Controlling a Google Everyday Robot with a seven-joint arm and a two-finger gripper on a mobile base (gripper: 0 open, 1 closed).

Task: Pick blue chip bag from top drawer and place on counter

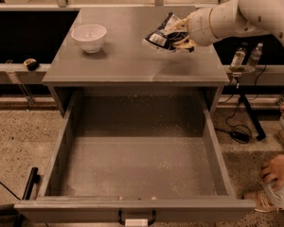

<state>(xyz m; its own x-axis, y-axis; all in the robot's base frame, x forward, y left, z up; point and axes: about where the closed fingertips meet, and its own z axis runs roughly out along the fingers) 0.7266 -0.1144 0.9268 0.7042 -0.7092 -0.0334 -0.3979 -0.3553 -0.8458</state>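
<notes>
My gripper (181, 36), clamped on the blue chip bag (160, 32), should lower straight onto the counter (132, 60) beneath it, the 1 bowl (89, 36) well apart, then open once the bag rests.

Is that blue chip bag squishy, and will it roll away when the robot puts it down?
Probably squishy: the blue chip bag looks crumpled where the gripper pinches it above the counter. Likely light, as it hangs from that one pinch. Being flat, not round, it should flop down rather than roll.
</notes>
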